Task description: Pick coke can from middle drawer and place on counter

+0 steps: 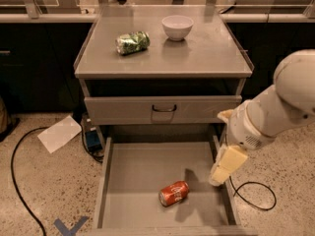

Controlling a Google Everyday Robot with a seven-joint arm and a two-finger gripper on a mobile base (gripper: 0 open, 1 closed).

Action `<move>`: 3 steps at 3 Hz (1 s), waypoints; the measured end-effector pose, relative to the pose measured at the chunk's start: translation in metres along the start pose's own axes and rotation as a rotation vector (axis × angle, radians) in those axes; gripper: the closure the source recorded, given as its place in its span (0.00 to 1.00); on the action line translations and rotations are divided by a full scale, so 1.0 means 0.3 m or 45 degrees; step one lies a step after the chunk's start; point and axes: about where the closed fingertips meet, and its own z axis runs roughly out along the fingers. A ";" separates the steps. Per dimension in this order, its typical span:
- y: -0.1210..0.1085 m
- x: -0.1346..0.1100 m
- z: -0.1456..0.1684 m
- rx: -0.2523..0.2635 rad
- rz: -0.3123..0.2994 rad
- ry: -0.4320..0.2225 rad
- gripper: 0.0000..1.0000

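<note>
The coke can (173,193) lies on its side in the open middle drawer (128,181), near the front and a little right of centre. My gripper (224,168) hangs at the end of the white arm over the drawer's right side, up and to the right of the can and apart from it. The counter (206,53) is the grey top of the cabinet above.
A green-and-white can (132,42) lies on its side and a white bowl (177,27) stands on the counter's far part. A closed drawer front with a dark handle (164,109) sits above the open drawer. A paper sheet (59,133) and black cables (256,195) lie on the floor.
</note>
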 end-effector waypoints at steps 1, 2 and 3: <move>0.016 0.036 0.178 -0.079 -0.009 -0.061 0.00; 0.016 0.036 0.178 -0.079 -0.009 -0.062 0.00; 0.030 0.051 0.239 -0.089 0.017 -0.115 0.00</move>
